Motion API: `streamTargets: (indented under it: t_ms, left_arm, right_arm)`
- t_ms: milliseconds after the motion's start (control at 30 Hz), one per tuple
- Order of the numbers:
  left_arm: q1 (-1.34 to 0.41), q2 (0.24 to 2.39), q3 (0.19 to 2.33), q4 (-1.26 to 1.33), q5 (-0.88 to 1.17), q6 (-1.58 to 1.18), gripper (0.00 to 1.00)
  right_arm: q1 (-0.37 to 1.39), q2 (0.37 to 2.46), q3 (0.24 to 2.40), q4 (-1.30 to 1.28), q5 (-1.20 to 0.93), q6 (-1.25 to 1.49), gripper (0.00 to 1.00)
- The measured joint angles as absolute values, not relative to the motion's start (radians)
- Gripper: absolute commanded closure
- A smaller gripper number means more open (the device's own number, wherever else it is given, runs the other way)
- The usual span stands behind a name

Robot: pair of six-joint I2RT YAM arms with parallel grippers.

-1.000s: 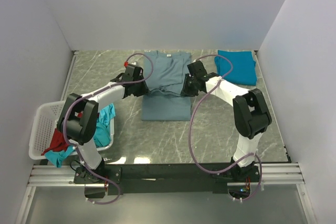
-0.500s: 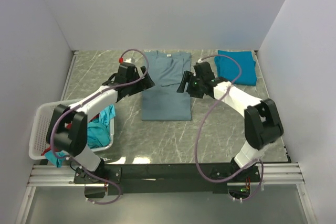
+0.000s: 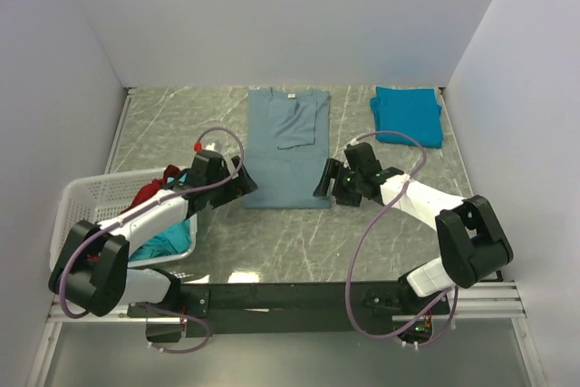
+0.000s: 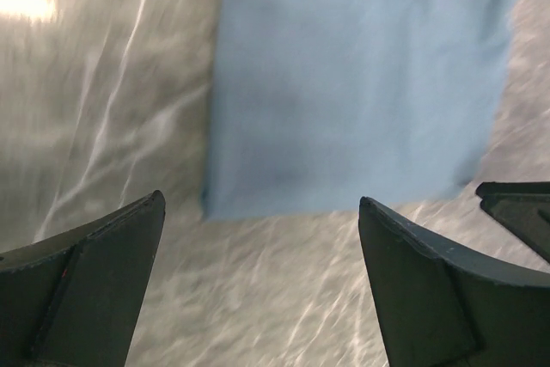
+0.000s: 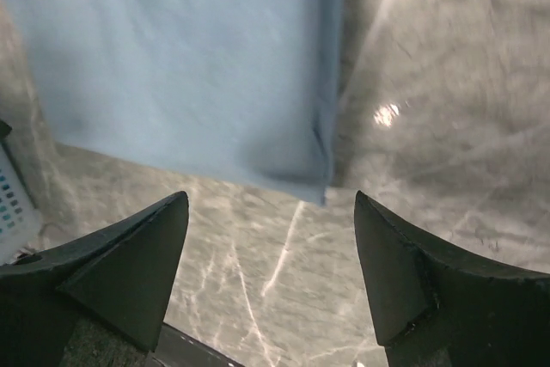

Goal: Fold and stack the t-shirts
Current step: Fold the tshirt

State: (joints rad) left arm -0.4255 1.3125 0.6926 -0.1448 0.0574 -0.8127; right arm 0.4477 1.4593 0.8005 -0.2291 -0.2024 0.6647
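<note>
1. Grey-blue t-shirt lies flat on the worktop, folded into a long narrow rectangle. Collar is at the far end, and a sleeve flap is folded across the upper part.
2. Its near hem runs straight, with both near corners square and no visible bunching.
3. Left hand sits just off the shirt's near-left corner. Its fingers are spread wide and hold nothing. In the left wrist view that corner shows in the gap between the fingers, and neither finger touches the cloth.
4. Right hand sits just off the shirt's near-right corner, also spread open and empty. In the right wrist view the corner and its doubled side edge lie between the fingers, which are off the fabric.
5. The two hands face each other across the shirt's near end, one on each side.
6. Teal t-shirt lies to the right of the grey-blue one at the far end of the worktop. It is folded into a compact block and sits apart from it, not touching.
7. White lattice basket is well to the left of the grey-blue shirt, at the worktop's left edge, partly under the left arm.
8. The basket holds a crumpled red t-shirt at its far side and a turquoise t-shirt nearer — both unfolded.
</note>
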Motion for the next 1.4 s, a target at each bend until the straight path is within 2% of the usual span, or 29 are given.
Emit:
streamTargets:
  t_ms: [133, 200, 233, 267, 300, 333, 467, 500, 700, 733, 800, 833, 867, 933, 967, 1000, 1100, 1400]
  left_arm:
    - [-0.434, 1.299, 0.627, -0.139, 0.064, -0.833, 0.02]
    - [-0.438, 1.301, 0.609, -0.134, 0.067, -0.835, 0.1]
    - [-0.439, 1.304, 0.607, -0.134, 0.068, -0.837, 0.14]
    - [-0.441, 1.309, 0.605, -0.13, 0.069, -0.839, 0.21]
    - [-0.442, 1.316, 0.605, -0.125, 0.072, -0.842, 0.24]
    - [-0.442, 1.326, 0.605, -0.117, 0.075, -0.845, 0.31]
    - [-0.443, 1.369, 0.605, -0.103, 0.084, -0.855, 0.45]
    - [-0.444, 1.378, 0.605, -0.101, 0.084, -0.856, 0.45]
    - [-0.453, 1.412, 0.6, -0.081, 0.087, -0.86, 0.55]
    - [-0.453, 1.419, 0.6, -0.07, 0.09, -0.86, 0.57]
    - [-0.453, 1.428, 0.6, -0.055, 0.093, -0.862, 0.64]
    - [-0.455, 1.435, 0.6, -0.049, 0.094, -0.862, 0.71]
    - [-0.455, 1.443, 0.6, -0.042, 0.094, -0.863, 0.76]
    - [-0.456, 1.457, 0.601, -0.032, 0.096, -0.865, 0.86]
    - [-0.456, 1.466, 0.603, -0.026, 0.101, -0.866, 0.97]
    - [-0.456, 1.472, 0.606, -0.022, 0.105, -0.871, 0.99]
    - [-0.46, 1.487, 0.62, -0.017, 0.112, -0.87, 0.99]
    - [-0.484, 1.486, 0.625, -0.023, 0.099, -0.875, 0.99]
  right_arm:
    - [0.449, 1.468, 0.77, -0.222, -0.21, 0.683, 0.19]
    - [0.449, 1.483, 0.77, -0.205, -0.212, 0.689, 0.22]
    - [0.449, 1.493, 0.77, -0.195, -0.213, 0.692, 0.28]
    - [0.449, 1.504, 0.77, -0.187, -0.214, 0.693, 0.29]
    - [0.449, 1.516, 0.77, -0.179, -0.215, 0.698, 0.3]
    - [0.449, 1.53, 0.77, -0.173, -0.215, 0.701, 0.32]
    - [0.449, 1.56, 0.766, -0.163, -0.223, 0.714, 0.36]
    - [0.449, 1.56, 0.765, -0.16, -0.223, 0.717, 0.37]
    - [0.449, 1.574, 0.76, -0.139, -0.229, 0.723, 0.56]
    - [0.449, 1.581, 0.759, -0.136, -0.23, 0.725, 0.63]
    - [0.449, 1.592, 0.759, -0.129, -0.232, 0.729, 0.69]
    - [0.449, 1.596, 0.759, -0.126, -0.231, 0.731, 0.79]
    - [0.449, 1.599, 0.759, -0.124, -0.232, 0.733, 0.83]
    - [0.449, 1.605, 0.759, -0.119, -0.231, 0.735, 0.91]
    - [0.449, 1.607, 0.759, -0.116, -0.233, 0.735, 0.92]
    - [0.449, 1.608, 0.759, -0.114, -0.234, 0.736, 0.93]
    - [0.449, 1.608, 0.759, -0.113, -0.235, 0.737, 1.0]
    - [0.45, 1.597, 0.738, -0.096, -0.241, 0.735, 1.0]
